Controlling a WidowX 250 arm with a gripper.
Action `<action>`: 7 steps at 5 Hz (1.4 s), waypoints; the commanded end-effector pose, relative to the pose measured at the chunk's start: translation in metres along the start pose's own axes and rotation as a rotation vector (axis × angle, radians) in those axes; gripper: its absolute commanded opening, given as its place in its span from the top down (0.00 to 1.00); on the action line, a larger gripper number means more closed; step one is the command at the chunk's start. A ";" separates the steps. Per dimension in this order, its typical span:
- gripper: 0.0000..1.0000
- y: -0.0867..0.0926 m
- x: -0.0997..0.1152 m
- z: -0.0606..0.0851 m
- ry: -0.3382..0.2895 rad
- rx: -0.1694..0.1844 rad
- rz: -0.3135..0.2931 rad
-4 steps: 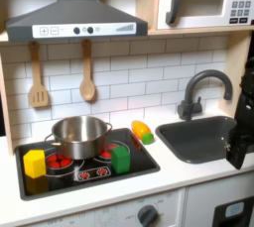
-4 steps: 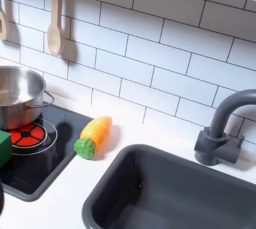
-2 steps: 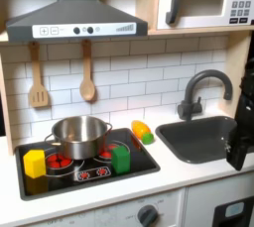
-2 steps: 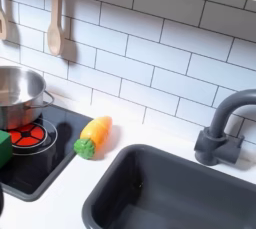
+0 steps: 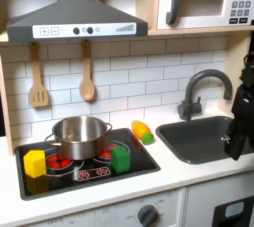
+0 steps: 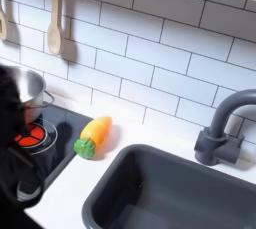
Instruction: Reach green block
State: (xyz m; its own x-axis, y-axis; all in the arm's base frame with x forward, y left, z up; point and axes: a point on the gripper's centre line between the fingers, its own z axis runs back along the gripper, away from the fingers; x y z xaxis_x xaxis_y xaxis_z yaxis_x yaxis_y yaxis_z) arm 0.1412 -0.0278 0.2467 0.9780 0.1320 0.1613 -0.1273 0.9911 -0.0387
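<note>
The small bright green toy block (image 5: 121,158) stands free on the black stovetop (image 5: 94,173), just beside the steel pot (image 5: 79,135), easy to approach. The dark arm (image 5: 241,122) waits near the sink (image 5: 203,137); the pincer is open.

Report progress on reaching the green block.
Done: nothing visible yet. In hand: in the first exterior view the dark arm stands at the right edge by the sink, well apart from the green block on the stovetop. Left: the whole reach across to the block.
</note>
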 end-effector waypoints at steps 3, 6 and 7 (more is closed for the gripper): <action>0.00 0.032 0.055 -0.008 -0.055 0.076 0.028; 0.00 0.063 0.108 -0.023 -0.065 0.072 0.081; 0.00 0.073 0.123 -0.029 -0.062 0.065 0.087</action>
State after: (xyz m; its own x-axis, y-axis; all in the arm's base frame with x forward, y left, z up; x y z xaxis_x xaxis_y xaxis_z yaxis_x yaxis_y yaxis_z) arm 0.2565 0.0603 0.2354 0.9496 0.2198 0.2236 -0.2274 0.9738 0.0085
